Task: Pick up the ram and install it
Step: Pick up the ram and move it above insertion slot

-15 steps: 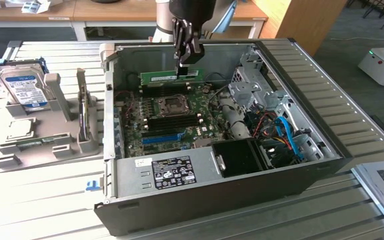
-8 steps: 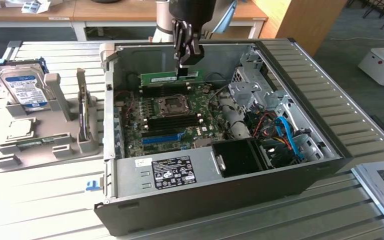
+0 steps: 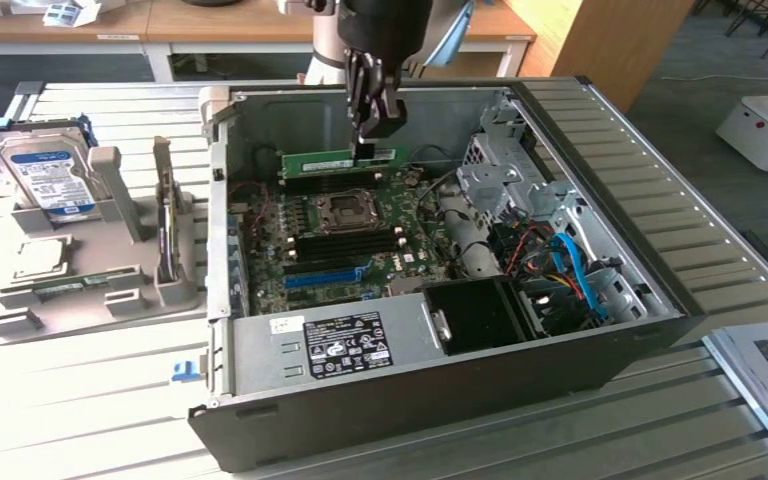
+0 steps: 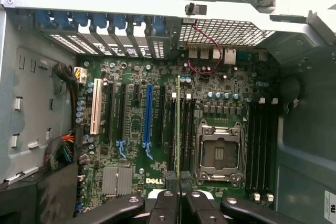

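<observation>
- Gripper (image 3: 375,148) (image 4: 179,181): jaws pinching the ram (image 3: 320,158) (image 4: 178,124)
- Ram held on edge inside the open computer case (image 3: 491,400), at 12 o'clock of the processor socket (image 3: 347,208) (image 4: 218,153) in the exterior view; seating cannot be told
- Hard drive (image 3: 48,175) stands in a grey rack (image 3: 117,195) at 9 o'clock of the case, well apart

The claw (image 3: 373,150) is showing a matte black finish all over, its two fingers (image 3: 359,92) narrowing from broad linked bars (image 4: 113,209) down to slim tips. In the wrist view, round silver pins (image 4: 134,200) are shining at the joints of those bars, set in a neat mirrored row. Above the claw a thick black cylinder (image 3: 384,25) is forming the wrist, and beside it a pale grey arm tube (image 3: 327,45) and a light blue cap (image 3: 454,35) are showing.
</observation>
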Available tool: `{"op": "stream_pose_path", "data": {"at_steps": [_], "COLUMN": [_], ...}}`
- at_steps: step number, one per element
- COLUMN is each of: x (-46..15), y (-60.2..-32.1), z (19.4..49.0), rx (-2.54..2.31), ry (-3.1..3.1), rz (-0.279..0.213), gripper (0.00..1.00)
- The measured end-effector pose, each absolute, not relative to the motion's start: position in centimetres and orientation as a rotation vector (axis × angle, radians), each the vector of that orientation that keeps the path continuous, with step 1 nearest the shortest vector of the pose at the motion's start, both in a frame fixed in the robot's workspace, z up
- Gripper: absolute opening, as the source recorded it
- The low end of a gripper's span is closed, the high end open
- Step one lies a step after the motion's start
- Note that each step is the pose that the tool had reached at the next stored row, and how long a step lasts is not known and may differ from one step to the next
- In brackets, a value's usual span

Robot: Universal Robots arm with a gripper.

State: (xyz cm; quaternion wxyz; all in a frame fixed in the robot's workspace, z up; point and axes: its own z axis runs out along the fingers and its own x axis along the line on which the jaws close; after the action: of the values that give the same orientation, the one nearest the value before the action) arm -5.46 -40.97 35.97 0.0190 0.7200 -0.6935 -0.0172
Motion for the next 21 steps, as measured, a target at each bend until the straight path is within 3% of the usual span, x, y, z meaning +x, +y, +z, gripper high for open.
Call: {"op": "stream_pose_path", "data": {"at_steps": [21], "x": [-4.48], "y": [-40.96], "z": [35.88], "rx": [2.228], "ry": [-2.16], "rz": [-0.053], "gripper": [0.12]}}
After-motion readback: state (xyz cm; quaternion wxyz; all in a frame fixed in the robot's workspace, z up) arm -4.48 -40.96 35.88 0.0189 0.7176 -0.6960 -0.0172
